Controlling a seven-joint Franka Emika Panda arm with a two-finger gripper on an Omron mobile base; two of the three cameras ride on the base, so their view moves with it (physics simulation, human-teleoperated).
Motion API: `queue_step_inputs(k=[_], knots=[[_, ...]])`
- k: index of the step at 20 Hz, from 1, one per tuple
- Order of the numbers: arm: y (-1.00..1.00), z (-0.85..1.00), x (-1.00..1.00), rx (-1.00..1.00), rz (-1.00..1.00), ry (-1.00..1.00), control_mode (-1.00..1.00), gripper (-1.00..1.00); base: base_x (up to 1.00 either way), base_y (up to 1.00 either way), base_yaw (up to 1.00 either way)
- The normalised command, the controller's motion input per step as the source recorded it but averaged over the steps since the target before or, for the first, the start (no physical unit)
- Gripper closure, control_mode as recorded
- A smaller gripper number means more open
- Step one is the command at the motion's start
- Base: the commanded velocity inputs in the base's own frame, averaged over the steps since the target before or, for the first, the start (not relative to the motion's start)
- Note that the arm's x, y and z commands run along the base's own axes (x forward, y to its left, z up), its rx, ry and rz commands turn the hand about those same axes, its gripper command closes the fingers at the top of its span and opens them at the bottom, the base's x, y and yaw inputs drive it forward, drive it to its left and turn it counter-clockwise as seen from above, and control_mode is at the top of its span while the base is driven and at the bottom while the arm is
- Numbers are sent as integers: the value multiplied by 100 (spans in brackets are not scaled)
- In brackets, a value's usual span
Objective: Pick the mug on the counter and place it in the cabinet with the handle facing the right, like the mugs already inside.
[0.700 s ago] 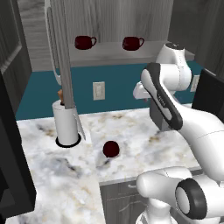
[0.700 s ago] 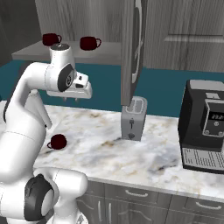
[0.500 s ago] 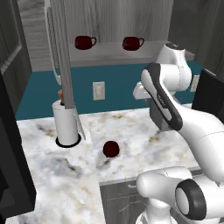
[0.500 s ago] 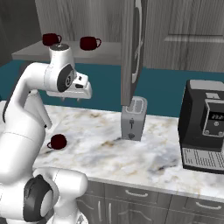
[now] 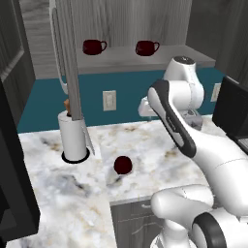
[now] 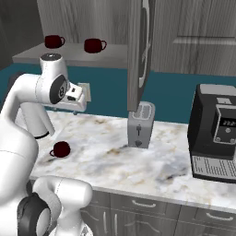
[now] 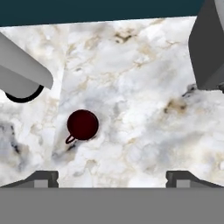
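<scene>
A red mug [image 6: 60,149] sits on the marble counter [image 6: 138,166], close by the white arm [image 6: 27,110]. Up on the cabinet shelf [image 6: 69,55], two more red mugs [image 6: 94,45]. The cabinet door [image 6: 140,50] hangs open above a toaster [image 6: 140,124]; a coffee machine [image 6: 215,133] stands far right.

I see the dark red mug [image 5: 123,165] [image 6: 60,149] [image 7: 82,125] upright on the marble counter [image 5: 145,145], near its front edge; the cabinet [image 5: 145,60] stands open above it.
</scene>
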Motion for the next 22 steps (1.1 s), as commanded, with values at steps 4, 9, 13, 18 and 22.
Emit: queue_step_inputs(k=[4,9,13,18,22], knots=[[36,-31,-36,7,-18,-3,-100,-100,0,0,0],[27,-29,-12,5,-17,0,-100,-100,0,0,0],[38,-32,3,-1,-21,0,-100,-100,0,0,0],[42,-46,1,-3,-26,11,-100,-100,0,0,0],[35,-47,3,-3,-17,8,-100,-100,0,0,0]])
